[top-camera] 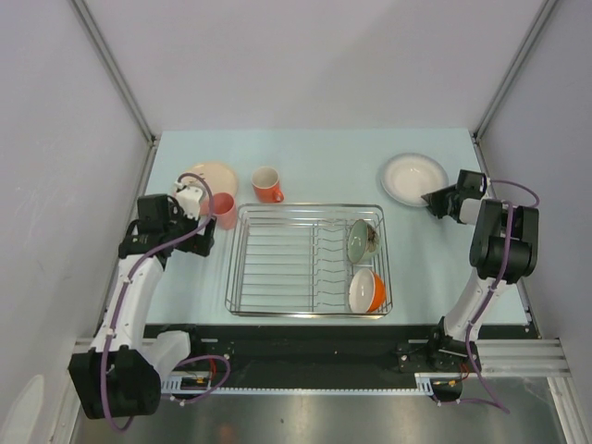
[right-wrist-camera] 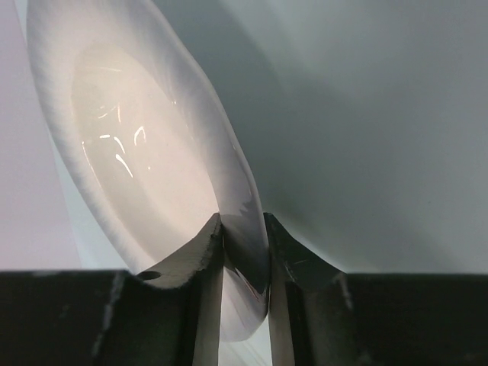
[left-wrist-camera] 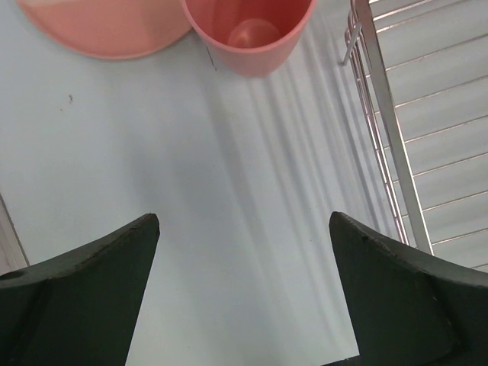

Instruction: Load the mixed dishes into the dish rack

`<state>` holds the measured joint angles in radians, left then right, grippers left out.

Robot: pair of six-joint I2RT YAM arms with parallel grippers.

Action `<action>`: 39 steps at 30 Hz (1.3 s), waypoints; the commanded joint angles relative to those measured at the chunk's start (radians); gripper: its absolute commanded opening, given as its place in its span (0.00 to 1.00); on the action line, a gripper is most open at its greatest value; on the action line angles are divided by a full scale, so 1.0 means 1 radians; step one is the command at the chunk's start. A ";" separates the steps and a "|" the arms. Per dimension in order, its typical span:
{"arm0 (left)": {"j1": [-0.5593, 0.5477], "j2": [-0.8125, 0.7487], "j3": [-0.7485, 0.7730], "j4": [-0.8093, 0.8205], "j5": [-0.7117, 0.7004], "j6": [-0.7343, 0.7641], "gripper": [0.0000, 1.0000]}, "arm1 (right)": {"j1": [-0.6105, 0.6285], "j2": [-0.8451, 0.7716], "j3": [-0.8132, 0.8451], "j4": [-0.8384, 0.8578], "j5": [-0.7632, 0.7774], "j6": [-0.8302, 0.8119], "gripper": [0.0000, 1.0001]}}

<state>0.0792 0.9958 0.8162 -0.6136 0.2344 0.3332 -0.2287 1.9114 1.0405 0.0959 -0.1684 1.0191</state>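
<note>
Bowls (top-camera: 367,290) were racked; cup (top-camera: 223,209), mug (top-camera: 267,184), pink plate (top-camera: 211,176) left out; white plate (top-camera: 413,176) was pinched by right gripper (right-wrist-camera: 244,229) at five o'clock, left gripper (left-wrist-camera: 244,221) spread wide.

No readable text, labels, brands or numbers anywhere — dishes, rack, arms all unmarked.

Robotics lab cell: white panel walls (top-camera: 324,55), aluminium frame posts (top-camera: 115,72), 2 arms (top-camera: 134,287) on a rail (top-camera: 518,356).

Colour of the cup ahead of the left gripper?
Pink. The cup shows best in the left wrist view.
</note>
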 commanded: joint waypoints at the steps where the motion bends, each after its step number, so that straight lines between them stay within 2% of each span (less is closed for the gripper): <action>1: 0.008 0.006 -0.029 -0.009 -0.003 0.052 0.99 | -0.012 0.034 0.006 -0.065 0.035 -0.073 0.00; 6: 0.008 0.014 -0.032 -0.020 0.013 0.075 0.99 | -0.018 -0.034 0.024 -0.122 0.029 -0.120 0.00; 10: 0.007 0.027 -0.012 -0.047 0.048 0.095 0.99 | -0.005 -0.208 0.061 -0.150 0.055 -0.238 0.00; 15: 0.008 0.038 0.017 -0.063 0.066 0.105 0.99 | 0.048 -0.339 0.200 -0.206 0.087 -0.390 0.00; 20: 0.008 0.046 0.028 -0.063 0.060 0.104 0.99 | 0.187 -0.371 0.389 -0.323 0.167 -0.647 0.00; 21: 0.007 0.046 0.028 -0.060 0.059 0.104 0.99 | 0.207 -0.368 0.415 -0.347 0.235 -0.680 0.00; 26: 0.008 0.041 0.014 -0.061 0.063 0.102 0.99 | 0.337 -0.385 0.535 -0.438 0.360 -0.864 0.00; 28: 0.008 0.043 0.011 -0.061 0.062 0.105 0.99 | 0.385 -0.406 0.541 -0.424 0.434 -0.956 0.00; 29: 0.008 0.041 0.011 -0.061 0.062 0.107 0.99 | 0.453 -0.438 0.533 -0.395 0.461 -0.997 0.00; 30: 0.008 0.041 0.012 -0.063 0.065 0.109 0.99 | 0.491 -0.455 0.518 -0.371 0.513 -1.118 0.00; 33: 0.007 0.046 0.015 -0.063 0.065 0.109 0.99 | 0.630 -0.541 0.420 -0.213 0.602 -1.343 0.00; 35: 0.007 0.052 0.015 -0.061 0.068 0.104 0.99 | 0.655 -0.571 0.417 -0.176 0.566 -1.392 0.00; 38: 0.008 0.053 0.012 -0.063 0.068 0.104 0.98 | 0.666 -0.638 0.417 -0.159 0.414 -1.461 0.00; 39: 0.007 0.053 0.011 -0.061 0.066 0.101 0.98 | 0.666 -0.658 0.418 -0.157 0.311 -1.487 0.00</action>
<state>0.0799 1.0477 0.8017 -0.6765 0.2749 0.4202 0.4477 1.3975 1.4166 -0.3058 0.2764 -0.2649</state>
